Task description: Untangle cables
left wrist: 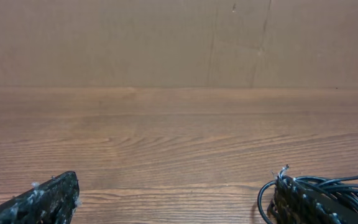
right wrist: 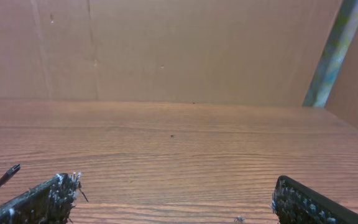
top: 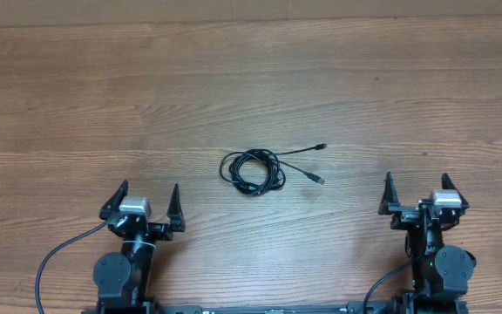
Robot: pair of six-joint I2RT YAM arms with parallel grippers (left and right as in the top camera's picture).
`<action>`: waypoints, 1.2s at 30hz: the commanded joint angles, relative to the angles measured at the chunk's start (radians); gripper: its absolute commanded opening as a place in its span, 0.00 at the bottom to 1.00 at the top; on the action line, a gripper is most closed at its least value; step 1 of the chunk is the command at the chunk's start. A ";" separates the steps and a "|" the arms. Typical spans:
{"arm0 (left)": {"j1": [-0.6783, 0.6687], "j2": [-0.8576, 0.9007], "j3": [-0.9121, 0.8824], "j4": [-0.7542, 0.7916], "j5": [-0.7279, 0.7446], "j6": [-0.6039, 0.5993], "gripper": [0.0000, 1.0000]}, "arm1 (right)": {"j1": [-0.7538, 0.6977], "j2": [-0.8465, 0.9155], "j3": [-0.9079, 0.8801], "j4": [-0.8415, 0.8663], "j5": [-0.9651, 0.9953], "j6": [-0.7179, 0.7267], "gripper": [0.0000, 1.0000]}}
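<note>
Hovering wide open and empty, left gripper (top: pixel 149 188) and right gripper (top: pixel 417 180) flank cables (top: pixel 253 169) ahead, poised to grab.

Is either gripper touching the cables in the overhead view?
No, the cables lie coiled by themselves, well apart from the open left gripper and the open right gripper.

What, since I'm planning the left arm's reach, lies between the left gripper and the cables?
Only bare wooden table; the overhead view shows nothing between the open left gripper and the cables.
</note>
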 commanded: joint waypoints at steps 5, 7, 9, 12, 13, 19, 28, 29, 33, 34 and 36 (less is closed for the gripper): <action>-0.006 -0.007 -0.008 0.004 -0.014 0.023 0.99 | -0.008 -0.012 -0.011 0.007 0.008 -0.001 1.00; -0.006 -0.007 -0.008 0.004 -0.014 0.023 1.00 | -0.008 -0.012 -0.011 0.007 0.008 -0.001 1.00; -0.006 -0.007 -0.008 0.004 -0.014 0.023 1.00 | -0.008 -0.012 -0.011 0.007 0.008 0.000 1.00; -0.006 -0.007 -0.008 0.004 -0.015 0.023 1.00 | -0.008 -0.012 -0.011 0.007 0.008 -0.001 1.00; -0.006 -0.007 -0.008 0.004 -0.015 0.023 1.00 | -0.008 -0.012 -0.011 0.007 0.008 0.000 1.00; -0.007 -0.007 -0.008 0.004 -0.006 -0.004 0.99 | -0.008 -0.012 -0.011 0.007 0.008 -0.001 1.00; -0.007 0.003 -0.002 0.007 0.151 -0.189 1.00 | -0.008 -0.012 -0.011 0.007 0.008 -0.001 1.00; -0.007 0.008 0.000 0.006 0.166 -0.188 1.00 | -0.008 -0.012 -0.011 0.006 0.008 -0.001 1.00; -0.007 0.026 0.034 -0.037 0.229 -0.188 1.00 | -0.008 -0.012 -0.011 0.007 0.008 -0.001 1.00; -0.007 0.032 0.049 -0.053 0.237 -0.185 0.99 | -0.008 -0.012 -0.011 0.007 0.008 -0.001 1.00; -0.007 0.044 0.088 -0.083 0.241 -0.184 1.00 | -0.008 -0.012 -0.011 0.007 0.008 -0.001 1.00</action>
